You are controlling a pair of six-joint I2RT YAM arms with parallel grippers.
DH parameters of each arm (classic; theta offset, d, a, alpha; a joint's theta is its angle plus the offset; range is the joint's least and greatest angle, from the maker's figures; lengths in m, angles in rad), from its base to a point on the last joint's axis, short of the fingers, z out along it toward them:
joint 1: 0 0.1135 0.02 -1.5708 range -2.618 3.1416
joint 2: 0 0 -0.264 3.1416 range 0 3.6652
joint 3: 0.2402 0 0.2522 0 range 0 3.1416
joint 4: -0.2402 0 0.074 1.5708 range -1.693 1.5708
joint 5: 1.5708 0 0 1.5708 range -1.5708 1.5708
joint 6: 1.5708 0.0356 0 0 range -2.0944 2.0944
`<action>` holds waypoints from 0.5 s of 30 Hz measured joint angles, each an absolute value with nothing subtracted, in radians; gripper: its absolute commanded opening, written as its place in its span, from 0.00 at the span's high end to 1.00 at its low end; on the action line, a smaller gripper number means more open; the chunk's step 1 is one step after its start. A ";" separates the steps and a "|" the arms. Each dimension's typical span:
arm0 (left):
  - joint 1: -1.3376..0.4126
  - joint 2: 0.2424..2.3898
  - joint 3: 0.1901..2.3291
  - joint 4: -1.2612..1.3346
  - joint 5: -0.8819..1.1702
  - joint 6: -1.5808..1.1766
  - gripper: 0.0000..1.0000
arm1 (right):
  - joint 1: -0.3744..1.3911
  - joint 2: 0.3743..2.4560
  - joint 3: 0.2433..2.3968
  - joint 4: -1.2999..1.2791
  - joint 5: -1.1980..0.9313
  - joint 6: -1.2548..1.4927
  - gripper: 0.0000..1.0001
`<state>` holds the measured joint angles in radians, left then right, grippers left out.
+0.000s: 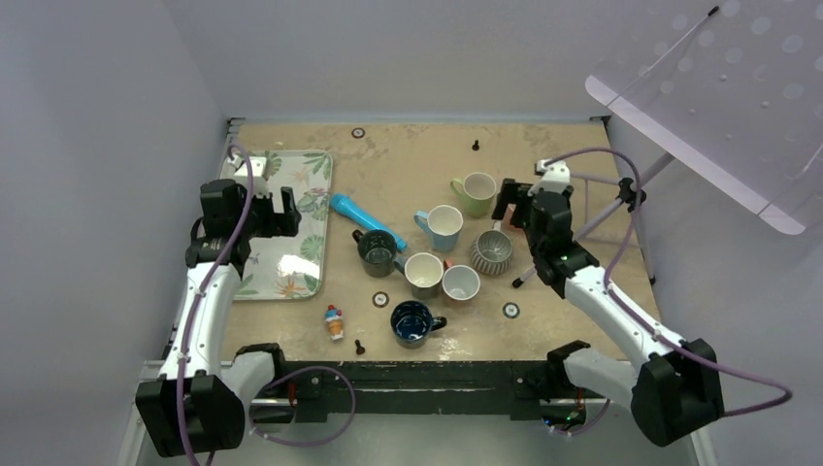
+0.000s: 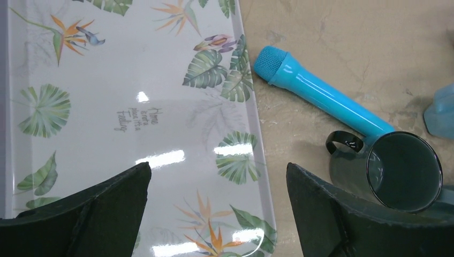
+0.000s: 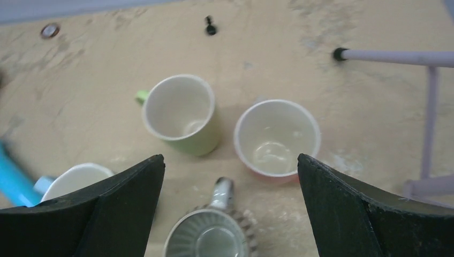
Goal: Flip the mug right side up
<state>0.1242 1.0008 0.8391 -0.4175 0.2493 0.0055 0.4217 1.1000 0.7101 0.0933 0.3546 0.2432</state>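
While the tray carries a cursive print, only "Home" reads cleanly; the rest is too small. Ribbed grey mug sits on the bench, opening up. Right gripper: jaws spread wide, nothing between, above 2 upright mugs, green mug and pink mug. Ribbed mug lies just on the near side of them, centred between the jaws. Left gripper: jaws spread over the tray edge, well apart from the mug
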 measured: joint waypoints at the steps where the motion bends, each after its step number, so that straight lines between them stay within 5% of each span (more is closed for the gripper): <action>1: 0.124 1.004 0.836 -0.405 0.243 0.002 0.00 | 0.384 1.076 0.676 0.124 0.363 0.249 0.01; 8: 0.124 1.017 0.808 -0.341 0.236 0.001 0.00 | 0.177 0.986 0.589 0.329 0.382 0.279 0.01; 15: 0.124 1.032 0.794 -0.318 0.255 0.020 0.00 | 0.159 0.941 0.506 0.432 0.381 0.269 0.01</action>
